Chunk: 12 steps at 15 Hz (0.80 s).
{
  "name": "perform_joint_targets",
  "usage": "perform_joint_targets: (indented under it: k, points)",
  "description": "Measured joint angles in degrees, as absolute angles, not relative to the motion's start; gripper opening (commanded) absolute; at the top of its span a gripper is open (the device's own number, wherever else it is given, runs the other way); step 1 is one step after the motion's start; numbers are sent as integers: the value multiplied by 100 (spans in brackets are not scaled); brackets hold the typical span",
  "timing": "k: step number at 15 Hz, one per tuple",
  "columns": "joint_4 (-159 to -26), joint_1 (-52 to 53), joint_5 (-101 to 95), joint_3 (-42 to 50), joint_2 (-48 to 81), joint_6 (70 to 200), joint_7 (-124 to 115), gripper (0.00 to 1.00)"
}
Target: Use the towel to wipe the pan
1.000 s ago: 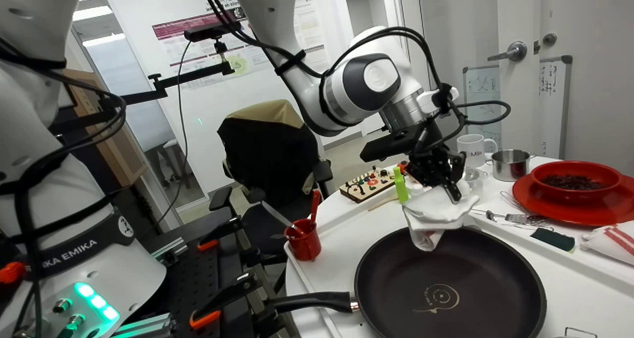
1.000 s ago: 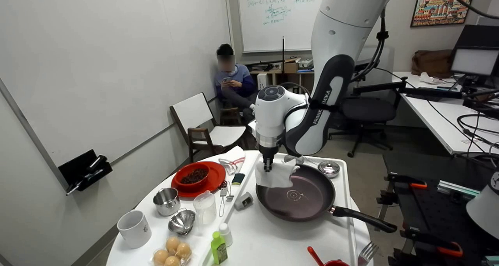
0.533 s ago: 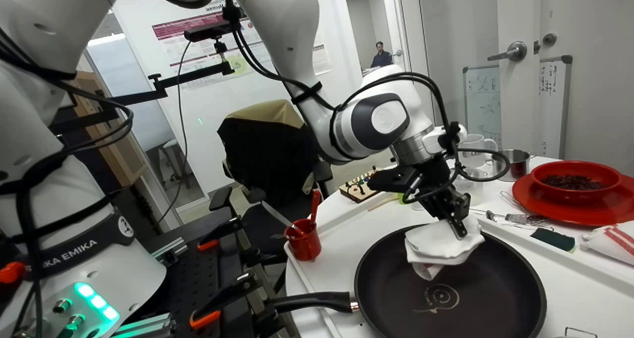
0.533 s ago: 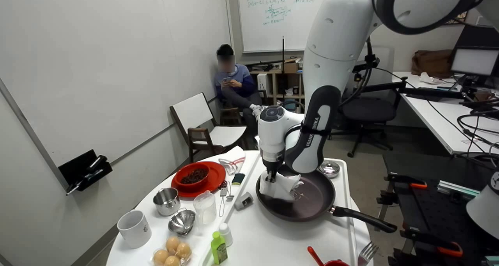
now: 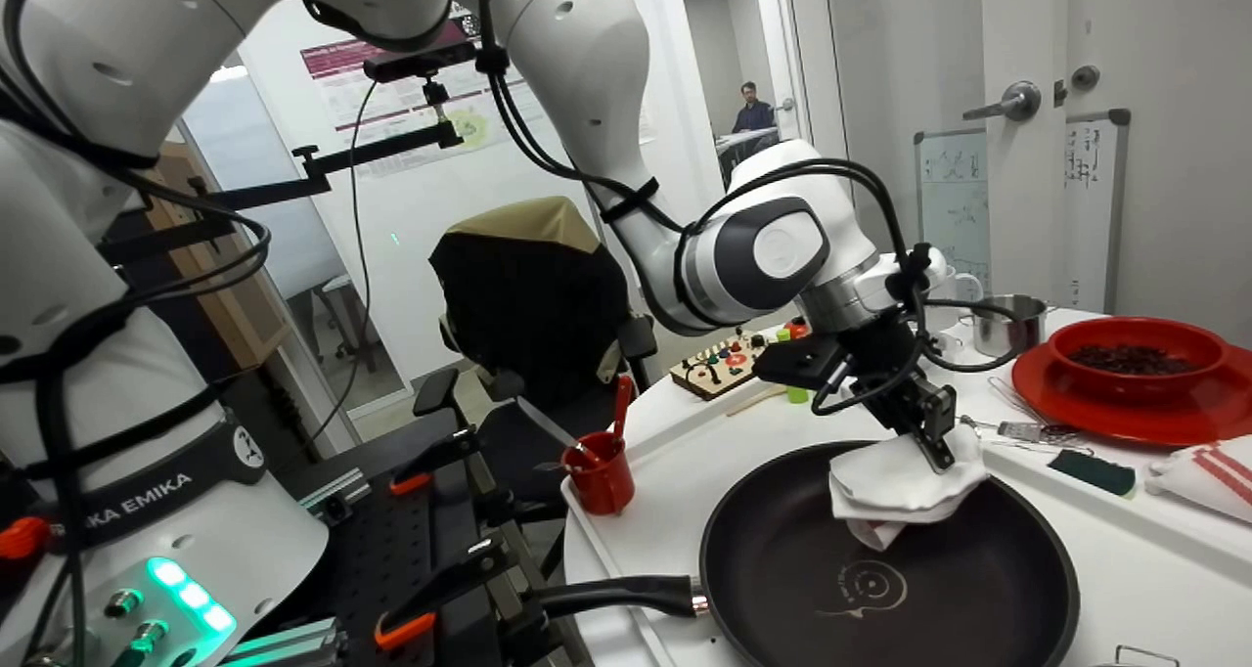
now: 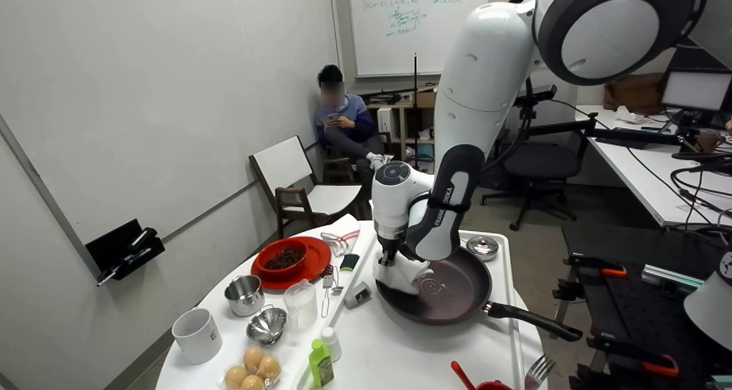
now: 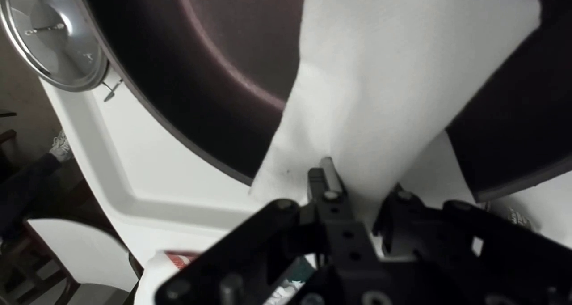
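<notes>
The white towel (image 5: 900,481) hangs folded from my gripper (image 5: 937,460) in both exterior views, over the side of the pan (image 6: 452,301) away from its handle. The towel also shows in the wrist view (image 7: 380,86), pinched between the two fingers and spread over the pan's wall and part of its floor. My gripper is shut on the towel, with the fingers just above the pan's rim. The towel hides that part of the rim. I cannot tell whether its lower edge touches the pan's floor. The pan's black handle (image 6: 534,321) points away from the towel.
The pan stands in a white tray with a raised edge (image 5: 1105,511). Nearby are a metal lid (image 6: 482,247), a fallen grey cup (image 6: 358,294), a green sponge (image 5: 1091,472), a red-striped cloth (image 5: 1213,476), a red plate with a bowl (image 6: 311,261) and a red cup (image 5: 601,481).
My gripper has come down with the towel from above the rim into the pan. Over the last half second it has moved sideways, away from the handle. The pan has not moved.
</notes>
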<state>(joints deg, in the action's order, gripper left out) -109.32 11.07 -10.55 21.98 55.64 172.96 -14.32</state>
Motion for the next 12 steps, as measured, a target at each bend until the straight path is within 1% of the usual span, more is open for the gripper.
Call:
perform_joint_targets:
  k: [12]
  points:
    - [-11016, 1694, -1068, 2112, 5595, 17293, -1027, 8]
